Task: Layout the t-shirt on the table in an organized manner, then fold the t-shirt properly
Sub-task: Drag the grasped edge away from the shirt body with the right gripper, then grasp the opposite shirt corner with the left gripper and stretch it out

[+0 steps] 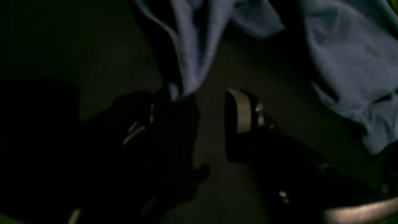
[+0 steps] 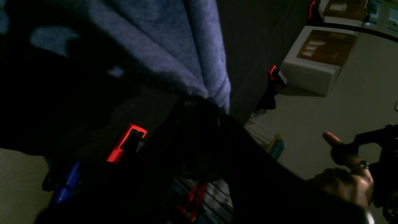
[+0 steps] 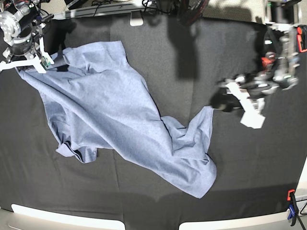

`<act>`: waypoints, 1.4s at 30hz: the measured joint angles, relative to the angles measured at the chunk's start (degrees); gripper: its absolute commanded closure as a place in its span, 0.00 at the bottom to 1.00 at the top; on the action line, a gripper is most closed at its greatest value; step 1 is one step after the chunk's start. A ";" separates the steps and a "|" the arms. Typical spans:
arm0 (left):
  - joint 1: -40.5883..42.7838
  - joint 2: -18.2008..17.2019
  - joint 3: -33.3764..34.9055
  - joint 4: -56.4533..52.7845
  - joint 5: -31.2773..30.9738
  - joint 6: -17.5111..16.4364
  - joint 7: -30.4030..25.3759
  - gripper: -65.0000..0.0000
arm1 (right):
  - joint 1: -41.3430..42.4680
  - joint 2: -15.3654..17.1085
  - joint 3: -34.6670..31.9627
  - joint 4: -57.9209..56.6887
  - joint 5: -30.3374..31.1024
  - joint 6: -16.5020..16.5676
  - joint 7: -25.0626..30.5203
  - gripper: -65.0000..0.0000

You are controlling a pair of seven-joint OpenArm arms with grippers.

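The t-shirt [image 3: 115, 120] lay crumpled and stretched diagonally across the black-covered table [image 3: 201, 57], running from the far corner toward the near middle. The right gripper [image 2: 199, 99] was clenched on a bunched fold of the fabric at that far corner — cloth fanning out from its tips. The left gripper [image 1: 205, 102] hovered with jaws parted, just beside the shirt's edge.

One t-shirt [image 3: 115, 120], one table [image 3: 158, 57], two arms, several clamps [image 3: 291, 206] visible.
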 measured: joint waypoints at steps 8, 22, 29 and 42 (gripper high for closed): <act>-0.42 2.25 1.11 0.00 12.92 9.29 -8.48 0.61 | 0.00 0.00 0.00 0.00 0.02 0.00 0.00 1.00; -0.11 6.69 1.07 1.38 14.03 10.62 -3.67 1.00 | 0.00 0.00 0.00 0.00 0.00 0.02 1.84 1.00; 5.03 -6.62 -1.49 11.87 6.73 10.40 1.68 1.00 | 0.02 0.07 0.00 0.00 -0.04 0.07 8.31 1.00; 24.35 -15.19 -25.83 17.57 -1.53 9.29 7.72 1.00 | 0.02 0.35 0.00 0.00 -0.39 3.13 8.50 1.00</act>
